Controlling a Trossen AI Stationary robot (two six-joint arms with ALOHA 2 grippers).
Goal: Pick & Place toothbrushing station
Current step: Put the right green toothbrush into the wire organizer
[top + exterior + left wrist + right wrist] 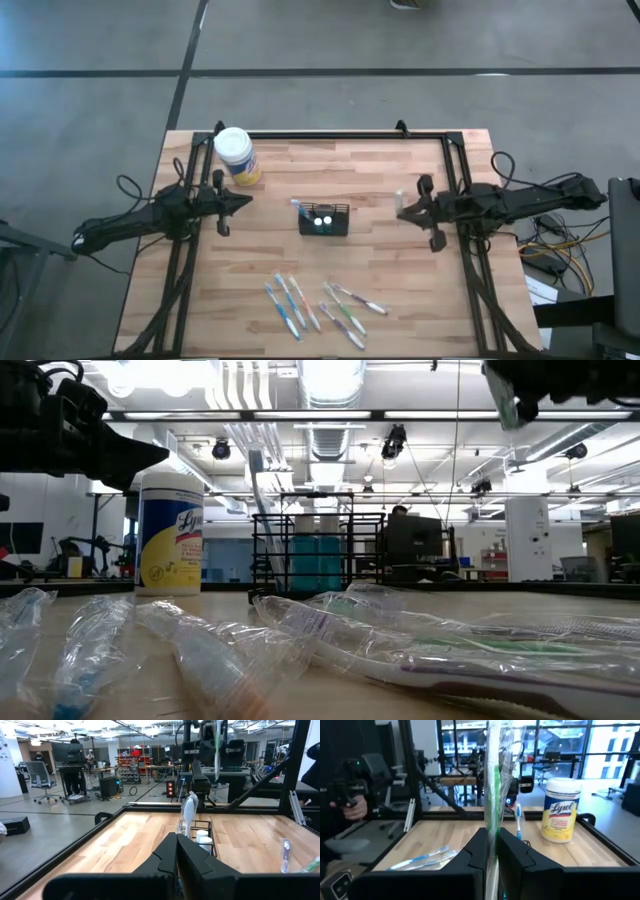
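The black mesh holder box (324,219) stands on its base at the table's middle, with a wrapped blue toothbrush (297,206) upright in it; it also shows in the low view (318,550) and the left wrist view (204,841). My right gripper (400,208) is to the right of the box, above the table, shut on a wrapped green toothbrush (493,780). My left gripper (243,200) is to the left of the box, shut and empty, its fingers (176,857) pointing at the box. Several wrapped toothbrushes (318,303) lie flat near the front edge. My right gripper pinches the green toothbrush's handle, in its clear wrapper (492,837), between its two fingers (512,852). The fingers lie level, from the table's right, across the brush. The brush stands upright, its upper part rising above the fingers, lifted clear of the table.
A round yellow canister with a white lid (237,155) stands at the back left, behind my left gripper. A black frame rail (330,133) runs along the table's far edge and sides. The loose wrapped toothbrushes (330,640) fill the front middle.
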